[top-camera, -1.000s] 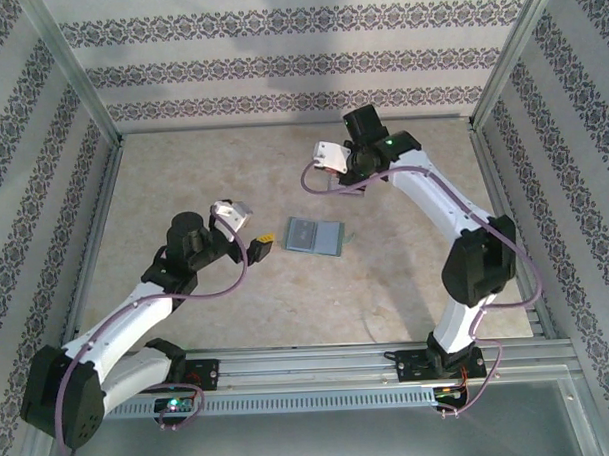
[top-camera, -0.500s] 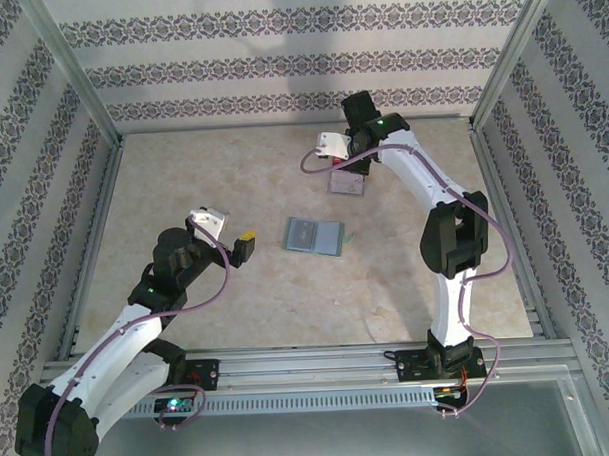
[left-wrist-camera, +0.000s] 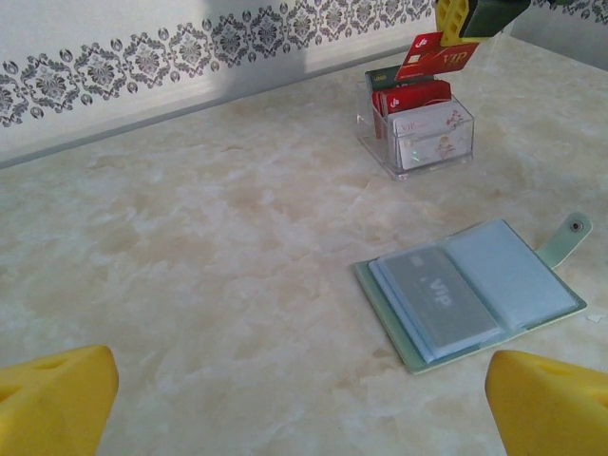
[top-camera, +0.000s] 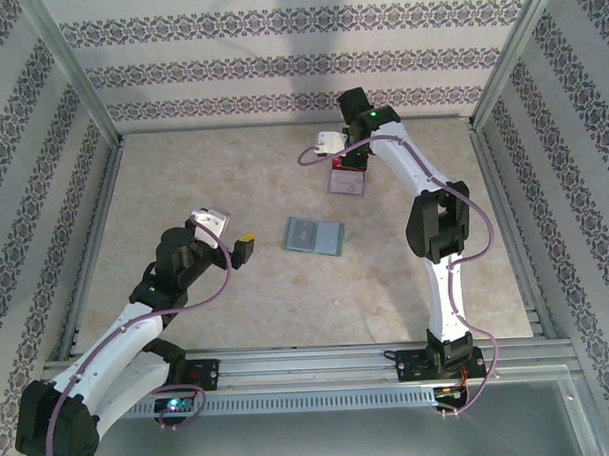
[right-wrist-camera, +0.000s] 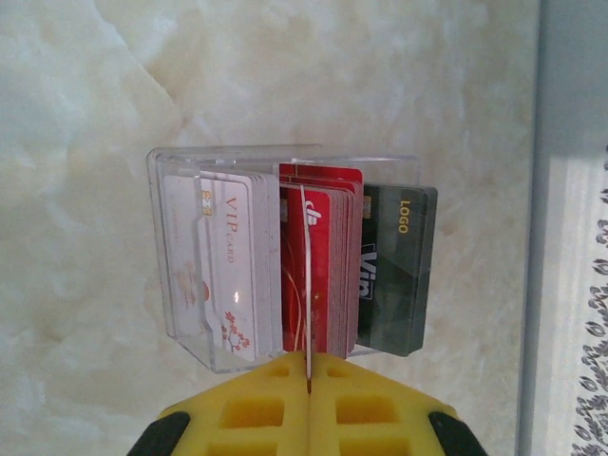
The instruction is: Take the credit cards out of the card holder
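Top view: card holder (top-camera: 314,235) lies open mid-desk between the arms. Left hand (top-camera: 243,246) is near it, released and apart. Left wrist view adds a grey VIP card (left-wrist-camera: 442,299) in the holder's left sleeve and a clear box (left-wrist-camera: 418,133) of cards beyond. Right wrist view: right hand (right-wrist-camera: 308,380) clenched on a red card (left-wrist-camera: 437,59), edge-on above the box. Walls patterned. Desk (top-camera: 233,180) beige marble.

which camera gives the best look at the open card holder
Left wrist view: the card holder lies open and near, a grey VIP card in its left panel, snap tab visible. Top external shows it as a small distant rectangle.
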You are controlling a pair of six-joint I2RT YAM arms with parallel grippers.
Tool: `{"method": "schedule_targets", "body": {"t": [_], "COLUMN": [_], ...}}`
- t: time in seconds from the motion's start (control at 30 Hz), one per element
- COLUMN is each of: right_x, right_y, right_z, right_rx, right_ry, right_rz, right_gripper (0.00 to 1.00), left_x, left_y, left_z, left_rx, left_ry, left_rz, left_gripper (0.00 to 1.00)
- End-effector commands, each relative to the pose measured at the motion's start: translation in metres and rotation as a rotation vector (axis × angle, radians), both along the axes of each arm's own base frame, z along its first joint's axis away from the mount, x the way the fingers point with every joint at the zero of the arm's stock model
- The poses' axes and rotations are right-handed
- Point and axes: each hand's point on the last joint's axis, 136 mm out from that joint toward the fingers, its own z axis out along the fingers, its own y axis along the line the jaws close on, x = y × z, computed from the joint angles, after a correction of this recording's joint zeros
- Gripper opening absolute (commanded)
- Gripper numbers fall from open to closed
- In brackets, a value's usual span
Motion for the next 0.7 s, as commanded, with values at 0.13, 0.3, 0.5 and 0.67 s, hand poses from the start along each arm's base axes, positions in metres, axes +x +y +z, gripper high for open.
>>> {"method": "schedule_targets", "body": {"t": [0.13, 0.3, 0.5, 0.67], "right_x": [-0.001, 0.003, 0.008, 0.011], "right_y": [-0.003, -0.006, -0.008, -0.009], "right_z": [-0.011, -0.018, -0.021, -0.024], "right_rx": [0.003, -0.005, -0.006, -0.002], "right_ry": [0.051, 0.058, 0.06, 0.067], "right_rz": [0.005, -0.004, -0.008, -0.013], "right_gripper": [0.0, 0.0, 0.0, 0.0], "left_x": [0.004, 0.006, 0.007, 0.008], "left_y": [0.004, 0.002, 0.001, 0.001], "left_z": [-0.003, -0.004, -0.005, -0.005], "left_rx": [0.014, 0.013, 0.015, 0.016], "left_ry": [0.023, 0.031, 0.039, 0.041], "left_rz": [0.021, 0.015, 0.011, 0.009], "left_gripper": [1.0, 1.0, 1.0, 1.0]}}
